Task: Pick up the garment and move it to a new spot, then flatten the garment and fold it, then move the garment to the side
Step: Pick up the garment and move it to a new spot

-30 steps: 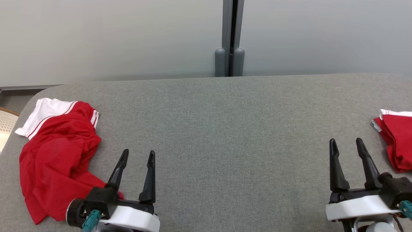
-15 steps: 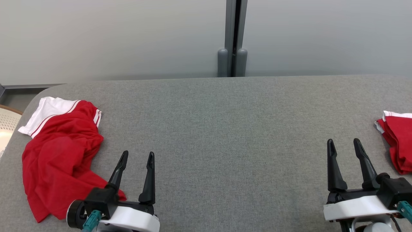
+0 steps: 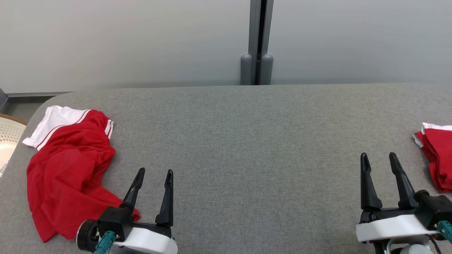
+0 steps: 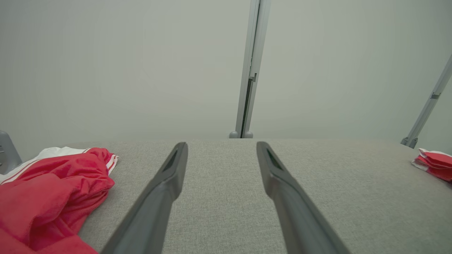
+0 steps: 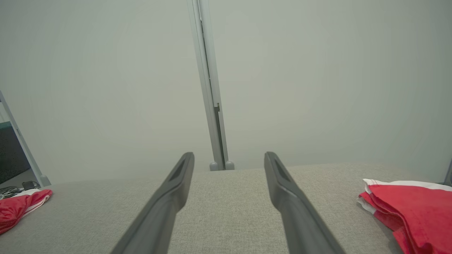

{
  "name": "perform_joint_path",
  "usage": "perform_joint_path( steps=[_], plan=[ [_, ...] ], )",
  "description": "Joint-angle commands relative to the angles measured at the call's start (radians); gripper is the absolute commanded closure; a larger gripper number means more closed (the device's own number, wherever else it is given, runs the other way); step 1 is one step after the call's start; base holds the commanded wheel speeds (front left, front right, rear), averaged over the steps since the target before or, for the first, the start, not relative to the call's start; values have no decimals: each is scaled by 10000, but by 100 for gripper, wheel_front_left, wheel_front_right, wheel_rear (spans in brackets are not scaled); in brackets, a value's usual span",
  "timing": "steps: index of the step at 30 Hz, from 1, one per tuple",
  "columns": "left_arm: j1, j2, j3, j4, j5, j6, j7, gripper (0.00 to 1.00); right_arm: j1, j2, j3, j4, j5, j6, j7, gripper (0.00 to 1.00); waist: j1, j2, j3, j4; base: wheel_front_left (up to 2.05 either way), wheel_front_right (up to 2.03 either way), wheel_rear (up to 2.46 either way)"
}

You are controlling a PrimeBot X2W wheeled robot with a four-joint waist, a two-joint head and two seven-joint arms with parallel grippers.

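A crumpled red garment with white striped trim lies at the left end of the grey padded table. It also shows in the left wrist view and far left in the right wrist view. My left gripper stands open just right of the garment's near corner, fingers pointing to the far edge, nothing between them. At the near right my right gripper is open and empty.
A second red garment, folded, lies at the table's right end, just right of my right gripper. A grey wall with a vertical post stands behind the table. A pale perforated round object sits beyond the table's rounded left end.
The whole head picture has drifted slightly to the right, so the camera has moved. Both grippers stay open and the garments lie as before.
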Motion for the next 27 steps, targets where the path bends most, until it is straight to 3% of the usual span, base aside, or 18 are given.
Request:
perform_joint_path(
  steps=[1,10,27],
  plan=[
    [-93,38,-15,40,8,-6,-2,0,117,-6,-28,20,-9,-4,-9,0,0,0,-10,53,0,0,0],
    [-240,38,-35,87,-152,32,-2,0,145,-10,347,130,-17,-4,-10,0,0,0,62,927,0,0,0],
    [212,39,902,120,97,-79,-1,0,73,-3,1220,385,531,-4,-10,0,0,0,-110,3682,0,0,0]
  ],
)
